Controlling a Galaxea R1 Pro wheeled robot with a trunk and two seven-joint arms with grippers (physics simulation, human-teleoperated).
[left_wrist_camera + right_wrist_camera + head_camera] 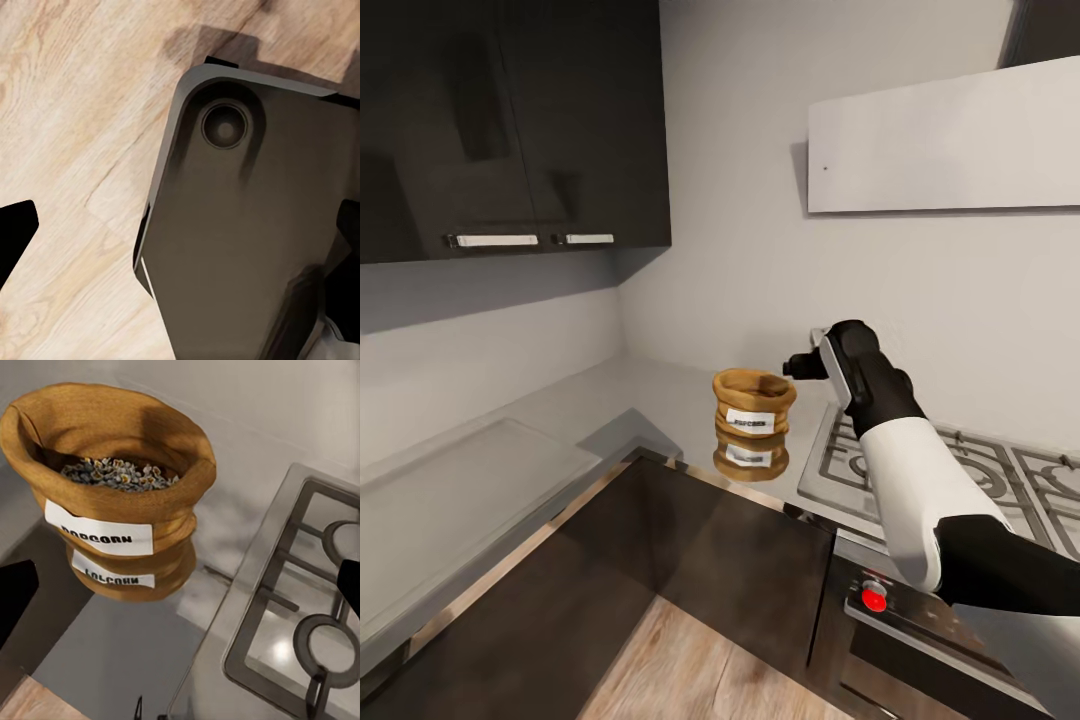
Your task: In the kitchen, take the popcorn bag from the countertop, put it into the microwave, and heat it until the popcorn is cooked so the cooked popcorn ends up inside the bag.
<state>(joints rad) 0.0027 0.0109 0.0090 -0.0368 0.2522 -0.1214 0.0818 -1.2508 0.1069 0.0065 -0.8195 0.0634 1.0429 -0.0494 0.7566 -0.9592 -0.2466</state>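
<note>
item: popcorn bag (754, 403), upright on countertop (660, 385), at 9 o'clock of right gripper (798, 366) (fingers spread, holding nothing). left gripper: cannot tell. risk: a low approach could tip the bag and spill the kernels.

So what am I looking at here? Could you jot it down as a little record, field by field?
place: kitchen corner with dark upper cabinets
main item: popcorn bag, tan sack with a white label, standing upright on the countertop
contents: small pale kernels inside the open bag
beside it: gas stove, to the bag's right in the head view
right arm: reaching toward the bag, right gripper near its rim, not touching
right gripper state: open, fingertips apart
left wrist camera: wooden floor and a dark robot part
</note>
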